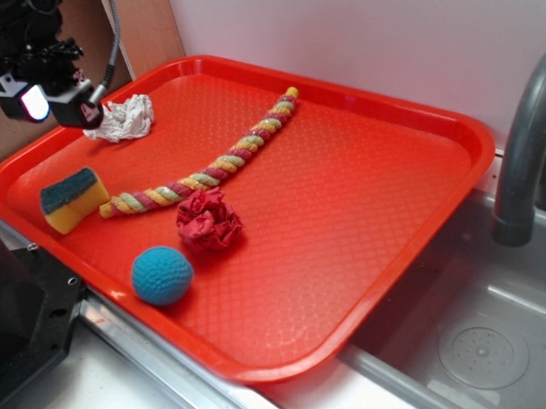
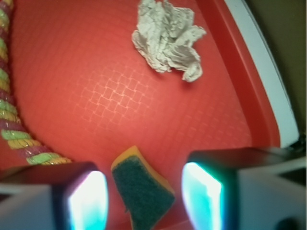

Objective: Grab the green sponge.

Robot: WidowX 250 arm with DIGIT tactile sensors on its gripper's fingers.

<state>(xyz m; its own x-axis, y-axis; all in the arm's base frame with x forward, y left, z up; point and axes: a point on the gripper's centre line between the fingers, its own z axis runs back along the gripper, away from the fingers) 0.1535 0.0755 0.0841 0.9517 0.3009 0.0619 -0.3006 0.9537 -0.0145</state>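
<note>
Yellow foam of the green sponge (image 2: 143,191) was framed between the open gripper (image 2: 144,201) fingers, but its wedge shape could be squeezed out sideways.

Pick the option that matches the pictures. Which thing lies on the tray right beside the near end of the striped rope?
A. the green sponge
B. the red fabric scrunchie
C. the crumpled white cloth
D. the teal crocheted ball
A. The green sponge, yellow with a dark green top, sits at the rope's lower left end on the red tray, while the other things lie farther off.
</note>
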